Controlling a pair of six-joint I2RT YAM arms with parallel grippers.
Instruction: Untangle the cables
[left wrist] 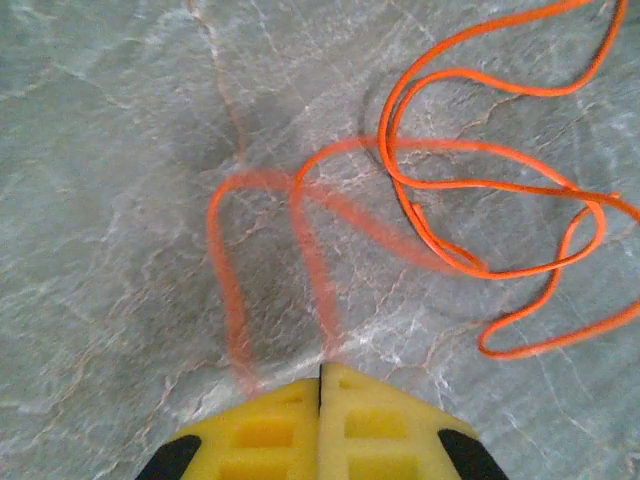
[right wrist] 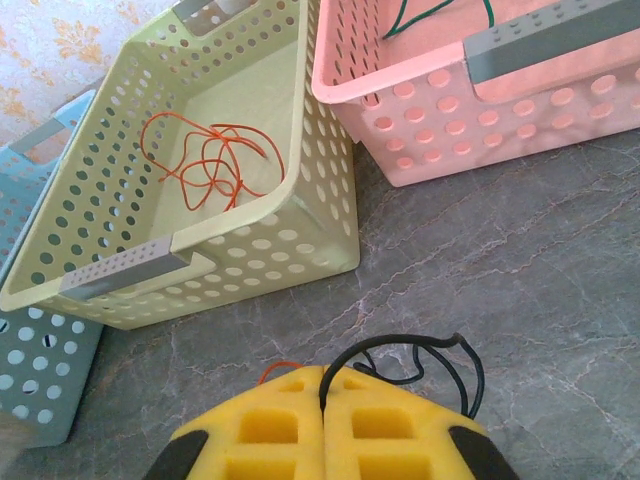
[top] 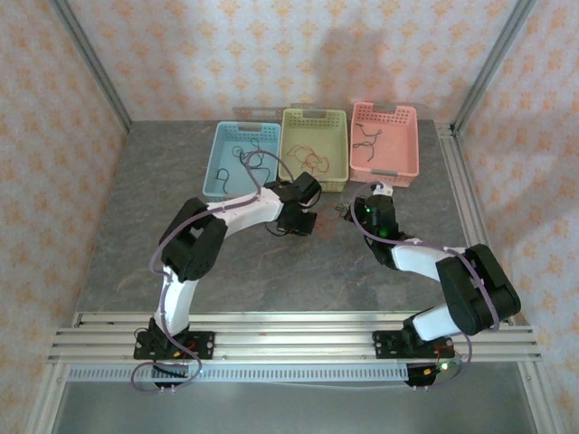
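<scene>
My left gripper (left wrist: 321,370) is shut, its yellow fingertips pinching an orange-red cable (left wrist: 480,183). Two blurred strands of that cable rise toward the tips, and the remainder lies in loops on the grey table to the right. My right gripper (right wrist: 322,372) is shut on a black cable (right wrist: 405,337), which arches out from between the fingers and curls to the right. A small bit of orange cable (right wrist: 280,365) peeks out by its left finger. From above, the left gripper (top: 306,221) and the right gripper (top: 348,213) sit close together in front of the baskets.
Three perforated baskets line the table's far side: blue (top: 222,172), green (top: 339,149) and pink (top: 409,145). An orange cable (right wrist: 205,155) lies in the green basket, and a dark one (right wrist: 430,10) in the pink. The green basket's corner stands just beyond my right fingers.
</scene>
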